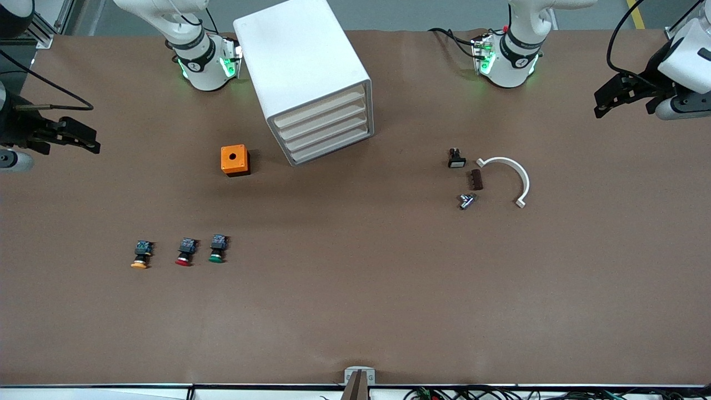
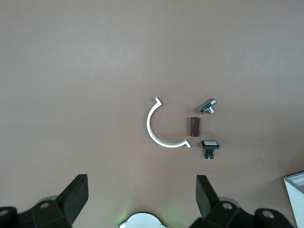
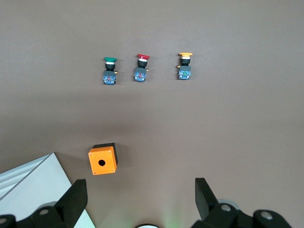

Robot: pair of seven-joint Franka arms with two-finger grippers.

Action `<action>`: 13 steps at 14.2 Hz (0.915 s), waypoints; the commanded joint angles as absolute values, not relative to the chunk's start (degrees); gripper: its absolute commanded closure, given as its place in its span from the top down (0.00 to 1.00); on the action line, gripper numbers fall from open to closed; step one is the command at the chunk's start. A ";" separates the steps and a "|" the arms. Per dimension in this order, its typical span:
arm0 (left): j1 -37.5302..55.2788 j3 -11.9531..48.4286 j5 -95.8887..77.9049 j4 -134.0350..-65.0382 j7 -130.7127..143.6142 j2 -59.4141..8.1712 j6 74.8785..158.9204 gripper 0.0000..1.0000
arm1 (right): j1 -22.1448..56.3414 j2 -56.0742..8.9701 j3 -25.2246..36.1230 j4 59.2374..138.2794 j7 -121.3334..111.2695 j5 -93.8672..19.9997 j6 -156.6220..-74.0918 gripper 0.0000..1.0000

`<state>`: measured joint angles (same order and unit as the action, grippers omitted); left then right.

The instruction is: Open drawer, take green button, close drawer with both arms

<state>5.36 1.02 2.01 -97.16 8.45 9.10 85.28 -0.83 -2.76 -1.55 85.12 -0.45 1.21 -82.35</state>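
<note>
White cabinet (image 1: 303, 66): stands on the brown table (image 1: 355, 311) between the two arm bases, set at an angle; four cream-fronted drawers stacked in its face, all shut; the drawer (image 1: 328, 126) of the task cannot be told from its three fellows.

Orange box with round hole (image 1: 235, 160): on the table just beside the cabinet, toward the right arm's end.

Green-capped button (image 1: 217, 248): lying on the table, nearer the front camera than the orange box, well apart from the cabinet; one of a row of three, with the red-capped button (image 1: 185, 252) just beside it and the orange-capped button (image 1: 141, 255) at the row's outer end toward the right arm's end of the table; none touching.

Small parts toward the left arm's end: white half-ring clamp (image 1: 511, 176); dark brown block (image 1: 476, 179) beside it; metal fitting (image 1: 465, 200) nearer the front camera than the block; small black switch with pale face (image 1: 456, 158) farther from that camera; all near each other, apart.

Left gripper (image 1: 622, 97): raised at the table's edge at the left arm's end, fingers spread wide, holding nothing; waiting.

Right gripper (image 1: 72, 136): raised at the table's edge at the right arm's end, fingers spread wide, holding nothing; moving.
</note>
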 commanded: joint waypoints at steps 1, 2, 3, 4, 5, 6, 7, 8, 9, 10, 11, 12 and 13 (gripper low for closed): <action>5.71 0.88 1.58 -98.96 7.29 10.72 86.57 1.00 | -1.23 0.61 -1.23 88.32 -0.26 0.97 -82.70 1.00; 5.71 1.31 1.67 -99.05 7.56 10.64 86.66 1.00 | -1.49 0.96 -1.14 88.50 -0.18 0.88 -82.44 1.00; 5.54 1.84 1.67 -99.05 7.91 10.63 86.66 1.00 | -1.67 1.40 -1.06 88.51 -0.18 0.88 -82.53 1.00; 5.62 1.93 1.67 -99.05 8.00 10.55 86.83 1.00 | -2.02 1.49 -1.05 88.51 -0.18 0.88 -82.53 1.00; 5.62 1.93 1.67 -99.05 8.09 10.37 87.18 1.00 | -2.11 1.58 -1.05 88.59 -0.26 0.10 -82.36 1.00; 5.71 1.93 1.67 -98.70 8.00 9.94 87.19 1.00 | -2.20 2.10 -0.88 89.20 -0.26 -0.78 -82.35 1.00; 5.63 1.93 1.67 -98.27 7.82 9.58 87.19 1.00 | -2.37 2.98 -0.88 90.69 -0.35 -0.88 -82.70 1.00; 5.54 1.93 1.76 -97.83 7.39 9.23 87.10 1.00 | -2.37 3.77 -0.88 91.92 -0.35 -0.88 -83.14 1.00; 5.54 1.93 1.76 -96.95 7.47 8.79 87.01 1.00 | -2.37 4.04 -0.88 92.63 -0.35 -0.88 -83.41 1.00; 5.62 1.93 1.76 -95.99 7.56 8.09 86.92 1.00 | -2.29 4.30 -0.97 92.81 -0.35 -0.88 -83.50 1.00; 5.62 1.85 1.84 -95.19 7.56 7.65 86.75 1.00 | -2.20 4.39 -0.97 92.90 -0.35 -0.88 -83.76 1.00; 5.62 1.93 1.93 -94.92 7.56 7.47 86.40 1.00 | -2.20 4.39 -0.97 92.90 -0.35 -0.97 -84.19 1.00; 5.63 1.93 1.93 -94.92 7.47 7.47 86.40 1.00 | -2.20 4.48 -1.05 93.07 -0.35 -1.05 -84.90 1.00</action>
